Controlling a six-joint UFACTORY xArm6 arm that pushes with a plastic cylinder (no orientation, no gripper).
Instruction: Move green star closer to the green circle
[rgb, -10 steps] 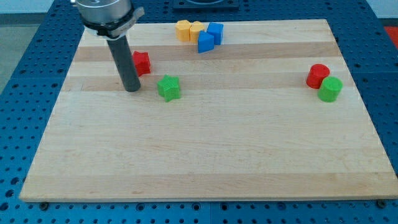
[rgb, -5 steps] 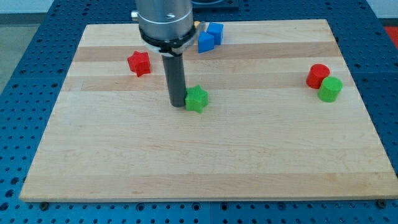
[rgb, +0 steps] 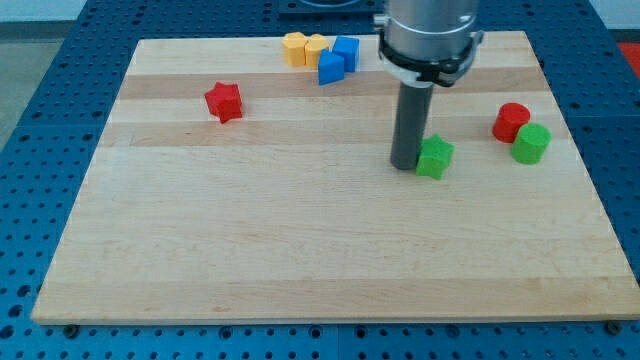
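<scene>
The green star (rgb: 435, 158) lies on the wooden board (rgb: 300, 250), right of the middle. My tip (rgb: 405, 165) touches the star's left side. The green circle (rgb: 531, 144) stands near the board's right edge, a short way to the star's right. A red circle (rgb: 511, 121) touches the green circle at its upper left.
A red star (rgb: 224, 101) lies at the upper left. Two yellow blocks (rgb: 304, 48) and two blue blocks (rgb: 338, 59) are grouped at the board's top edge, left of the arm's body.
My tip has swept from the board's left to the right, pushing the green star with it. The star now lies much nearer the green circle.
</scene>
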